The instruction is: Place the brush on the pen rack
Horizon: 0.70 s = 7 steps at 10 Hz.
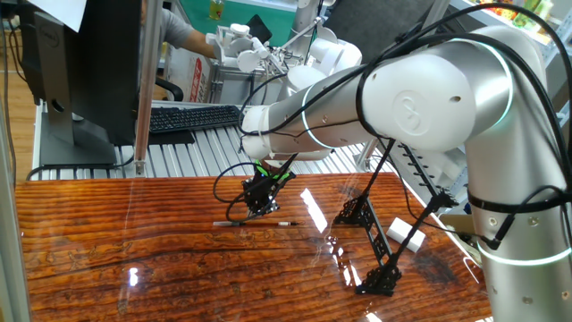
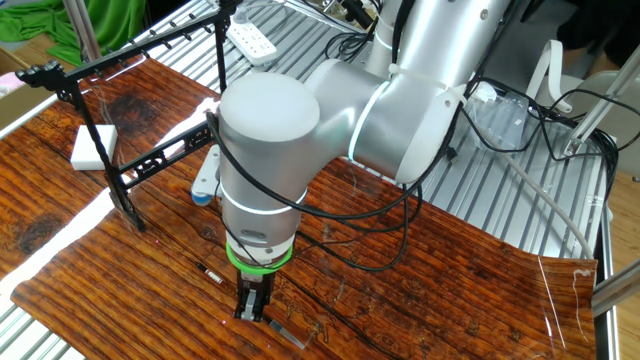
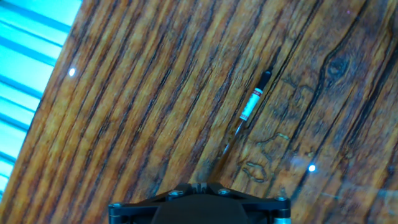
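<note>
Worktop [image 1: 134, 268]: glossy wood, brush [image 1: 255, 223] lay flat.
Claw [image 2: 251, 310]: over brush, closed.
Tip: grip mid-shaft, lift level twd pen rack [image 1: 371, 241].

One fixed view looks down across the table [image 1: 134, 268]. The other looks steeply down, opposite. Hand view faces tabletop closely. All share the brush [image 1: 255, 223].
</note>
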Available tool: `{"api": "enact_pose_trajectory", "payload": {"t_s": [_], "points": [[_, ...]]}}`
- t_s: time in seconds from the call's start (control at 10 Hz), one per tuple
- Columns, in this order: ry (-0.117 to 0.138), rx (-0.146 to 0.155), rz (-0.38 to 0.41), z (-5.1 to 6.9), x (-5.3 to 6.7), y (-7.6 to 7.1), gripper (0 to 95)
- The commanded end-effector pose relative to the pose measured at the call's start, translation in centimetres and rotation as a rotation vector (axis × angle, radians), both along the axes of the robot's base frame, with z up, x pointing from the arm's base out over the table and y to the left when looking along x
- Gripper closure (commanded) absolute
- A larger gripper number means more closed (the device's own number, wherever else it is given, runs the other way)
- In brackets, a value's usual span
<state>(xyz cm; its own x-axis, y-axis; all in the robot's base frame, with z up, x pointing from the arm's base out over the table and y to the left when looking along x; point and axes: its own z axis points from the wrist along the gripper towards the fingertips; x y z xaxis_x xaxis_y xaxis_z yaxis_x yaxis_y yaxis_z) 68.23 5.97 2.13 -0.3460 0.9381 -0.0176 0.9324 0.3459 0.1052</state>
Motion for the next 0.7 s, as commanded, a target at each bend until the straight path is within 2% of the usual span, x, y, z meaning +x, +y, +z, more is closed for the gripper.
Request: {"api": "enact_pose_trajectory", "payload": {"t_s": [0.1, 0.4, 0.7], "points": [[-0.006, 0.012, -0.014, -0.12, 0.09, 0.02, 95.0], [-0.017, 0.022, -0.042, -0.33, 0.25, -0.02, 95.0], [-0.039, 0.022, -0.076, -0.56, 0.47, -0.14, 95.0]]}}
